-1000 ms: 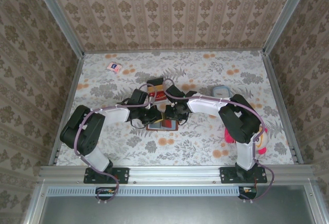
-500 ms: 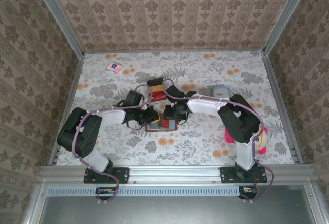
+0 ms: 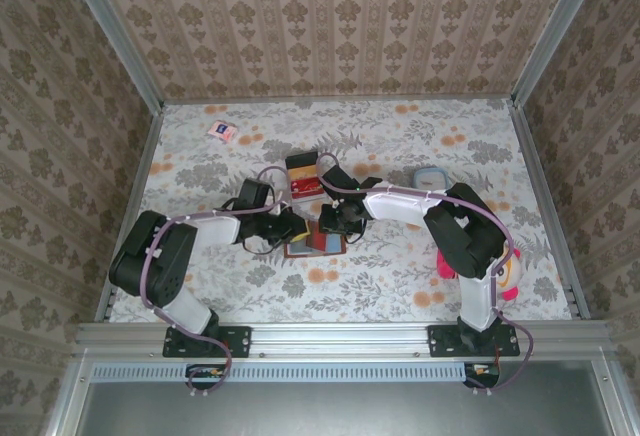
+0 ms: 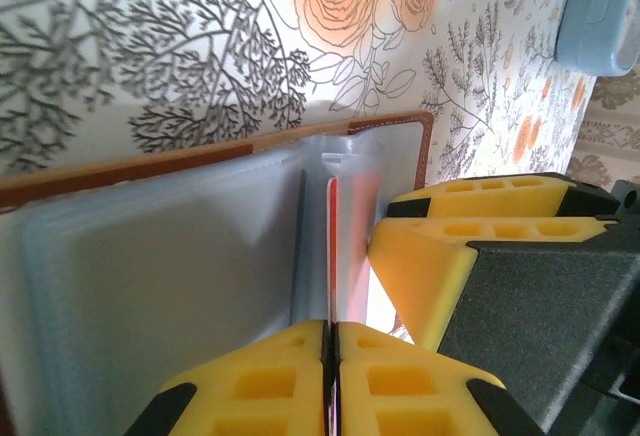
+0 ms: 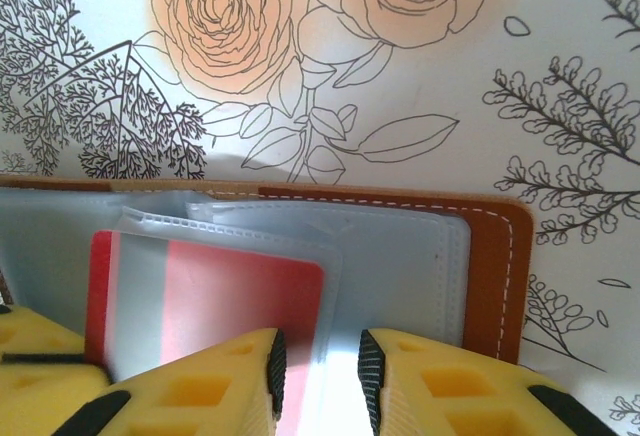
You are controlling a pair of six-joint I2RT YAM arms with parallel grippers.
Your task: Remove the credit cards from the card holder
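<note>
— While the card holder (image 3: 325, 245) lies open on the floral desk (image 3: 400, 146) between the arms, what grips what?
— The left end effector (image 4: 331, 376) is clamped tight on the edge of a red credit card (image 4: 352, 246) that sits partly in a clear sleeve (image 5: 390, 256).
— And the right end effector (image 5: 318, 368)?
— Just beside it, jaws slightly parted over that sleeve; whether it pinches, I cannot tell.
</note>
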